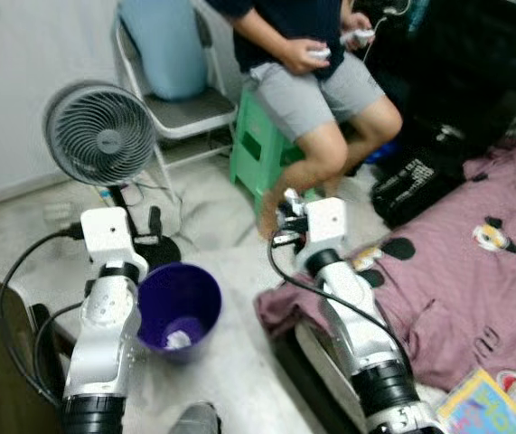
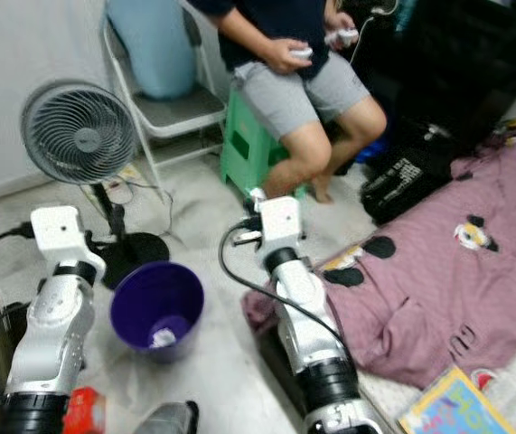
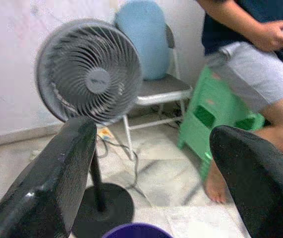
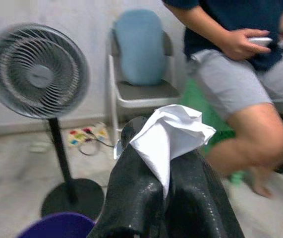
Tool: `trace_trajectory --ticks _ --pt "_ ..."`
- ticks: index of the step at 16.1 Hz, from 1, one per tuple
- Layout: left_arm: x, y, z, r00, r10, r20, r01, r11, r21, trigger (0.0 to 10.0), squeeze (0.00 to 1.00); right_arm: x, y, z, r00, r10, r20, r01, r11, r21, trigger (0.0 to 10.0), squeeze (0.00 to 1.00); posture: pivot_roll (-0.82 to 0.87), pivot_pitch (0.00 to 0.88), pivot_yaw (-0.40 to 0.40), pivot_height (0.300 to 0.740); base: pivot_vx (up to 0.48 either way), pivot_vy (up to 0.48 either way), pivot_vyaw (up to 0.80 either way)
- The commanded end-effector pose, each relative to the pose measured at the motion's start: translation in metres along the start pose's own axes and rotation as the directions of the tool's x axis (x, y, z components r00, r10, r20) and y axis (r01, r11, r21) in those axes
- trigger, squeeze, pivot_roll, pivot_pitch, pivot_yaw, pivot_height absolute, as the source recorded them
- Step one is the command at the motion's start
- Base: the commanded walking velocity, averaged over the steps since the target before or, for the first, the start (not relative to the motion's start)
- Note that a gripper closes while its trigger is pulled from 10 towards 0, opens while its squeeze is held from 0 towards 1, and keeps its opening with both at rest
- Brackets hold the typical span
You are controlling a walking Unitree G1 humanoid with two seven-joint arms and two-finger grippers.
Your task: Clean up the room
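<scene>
A purple bin [image 1: 178,307] stands on the floor between my two arms, with a white scrap [image 1: 178,339] lying at its bottom. My right gripper [image 4: 153,148] is shut on a crumpled white tissue [image 4: 171,134], which sticks out above the fingertips. In the left eye view that gripper [image 1: 286,210] is raised to the right of the bin, past its rim. My left gripper [image 3: 152,130] is open with nothing between its fingers [image 3: 57,173]. It hovers beyond the bin's left rim, and the rim [image 3: 136,230] shows just under it.
A grey standing fan [image 1: 98,134] is behind the bin. A folding chair [image 1: 185,113] with a blue cushion stands beyond it. A person [image 1: 316,81] sits on a green stool [image 1: 259,149]. A mauve blanket [image 1: 456,271] lies to the right, with a black bag [image 1: 411,185] near it.
</scene>
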State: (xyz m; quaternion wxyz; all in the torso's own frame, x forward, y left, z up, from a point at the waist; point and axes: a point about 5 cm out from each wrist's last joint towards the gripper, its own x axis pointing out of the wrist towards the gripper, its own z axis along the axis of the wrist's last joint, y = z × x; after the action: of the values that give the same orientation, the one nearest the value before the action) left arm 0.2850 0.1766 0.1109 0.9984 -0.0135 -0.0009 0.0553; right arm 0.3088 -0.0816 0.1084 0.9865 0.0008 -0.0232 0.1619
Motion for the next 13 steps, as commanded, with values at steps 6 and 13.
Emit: trace_trajectory --ticks 6,13 --pt "0.0007 -0.0064 -0.0002 1.0 -0.027 -0.003 0.027 1.0 -0.002 10.0 0.0 -0.0003 -0.0062 -0.0017 1.0 -0.03 -0.005 0.03 1.0 0.004 10.0 0.0 0.09 0.0 -0.013 0.74 0.0 0.0 0.23" --pt "0.0007 -0.0106 -0.0006 0.999 -0.046 -0.002 0.046 0.999 -0.005 10.0 0.0 -0.0011 -0.0046 -0.0023 1.0 -0.025 -0.003 0.024 1.0 -0.014 10.0 0.0 0.09 0.0 -0.008 0.74 0.0 0.0 0.34"
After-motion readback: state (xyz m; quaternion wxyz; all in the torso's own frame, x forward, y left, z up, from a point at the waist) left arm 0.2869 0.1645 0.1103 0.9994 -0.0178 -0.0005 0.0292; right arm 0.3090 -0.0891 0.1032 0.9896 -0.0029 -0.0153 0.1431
